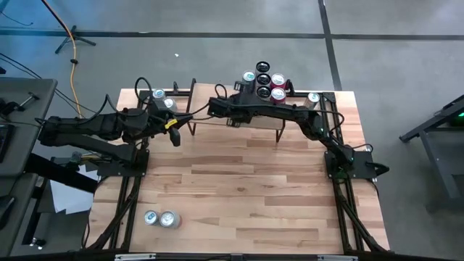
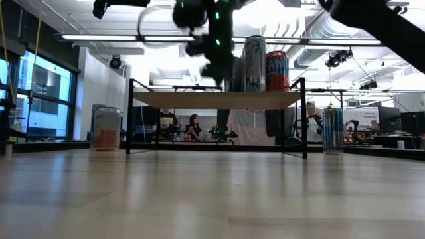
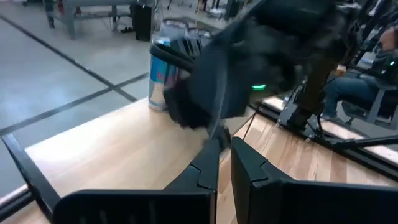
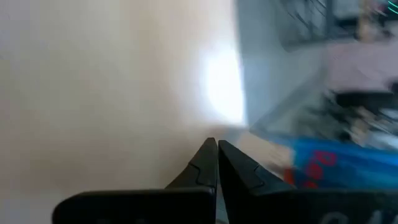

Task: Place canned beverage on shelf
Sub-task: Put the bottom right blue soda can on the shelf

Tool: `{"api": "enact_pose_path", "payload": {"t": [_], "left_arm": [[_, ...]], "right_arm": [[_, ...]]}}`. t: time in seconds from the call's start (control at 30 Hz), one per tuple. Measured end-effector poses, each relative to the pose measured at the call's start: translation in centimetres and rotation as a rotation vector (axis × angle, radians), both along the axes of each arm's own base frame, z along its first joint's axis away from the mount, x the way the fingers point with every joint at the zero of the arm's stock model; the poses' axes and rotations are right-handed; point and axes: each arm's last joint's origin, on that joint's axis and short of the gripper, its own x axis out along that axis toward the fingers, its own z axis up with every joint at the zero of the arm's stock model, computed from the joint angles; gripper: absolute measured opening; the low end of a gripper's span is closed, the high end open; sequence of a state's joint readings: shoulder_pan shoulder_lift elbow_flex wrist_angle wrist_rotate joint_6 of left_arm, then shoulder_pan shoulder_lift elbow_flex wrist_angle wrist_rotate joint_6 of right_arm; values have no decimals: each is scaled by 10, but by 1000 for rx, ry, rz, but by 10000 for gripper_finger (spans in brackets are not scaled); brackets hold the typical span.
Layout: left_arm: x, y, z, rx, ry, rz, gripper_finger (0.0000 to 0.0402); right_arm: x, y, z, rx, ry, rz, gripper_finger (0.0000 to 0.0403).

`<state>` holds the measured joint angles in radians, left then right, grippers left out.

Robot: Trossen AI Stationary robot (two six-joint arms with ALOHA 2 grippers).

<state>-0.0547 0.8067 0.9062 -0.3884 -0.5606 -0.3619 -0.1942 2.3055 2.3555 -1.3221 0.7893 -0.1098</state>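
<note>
1. Wood makes the top of the shelf (image 1: 217,122), which stands on thin black legs along the far edge of the desk (image 1: 239,188).
2. We see a bunch of cans (image 1: 265,81) standing up on the right end of the shelf, packed close together, tops to the ceiling.
3. From the low view, two tall cans (image 2: 265,64) stand straight up on the shelf top, side by side.
4. We see the right gripper (image 1: 217,107) over the middle of the shelf, to the left of the bunch of cans. Its fingers (image 4: 214,163) are pressed together with nothing between them.
5. We see the left gripper (image 1: 174,136) near the shelf's left end, just in front of it. Its fingers (image 3: 245,163) are closed and hold nothing.
6. Two cans (image 1: 163,99) stand near the far left corner of the desk, beside the shelf.
7. One can (image 1: 312,98) stands near the far right corner.
8. Two more cans (image 1: 161,218) sit near the front left corner, well apart from both grippers.
</note>
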Motion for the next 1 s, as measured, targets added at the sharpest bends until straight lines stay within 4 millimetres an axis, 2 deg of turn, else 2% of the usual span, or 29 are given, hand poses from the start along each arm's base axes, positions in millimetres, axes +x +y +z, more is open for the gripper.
{"api": "enact_pose_path", "payload": {"t": [0.1,0.23,0.4,0.5,0.67,0.73,1.0], "left_arm": [[-2,0,3,27,-8,-9,0],[-3,0,7,44,-34,-16,1],[-5,-1,8,30,-48,-75,1],[-6,-2,9,24,-55,-104,1],[-7,-2,10,43,-50,-122,1],[-7,-2,10,55,-45,-125,1],[-4,0,20,179,-93,-125,0]], "right_arm": [[0,14,29,102,-183,82,0],[-14,20,87,145,-460,184,0],[-58,26,156,176,-696,263,0],[-84,32,182,233,-764,324,0],[-122,42,207,294,-805,349,0],[-135,45,210,312,-781,327,0],[-173,58,197,355,-710,204,0]]}}
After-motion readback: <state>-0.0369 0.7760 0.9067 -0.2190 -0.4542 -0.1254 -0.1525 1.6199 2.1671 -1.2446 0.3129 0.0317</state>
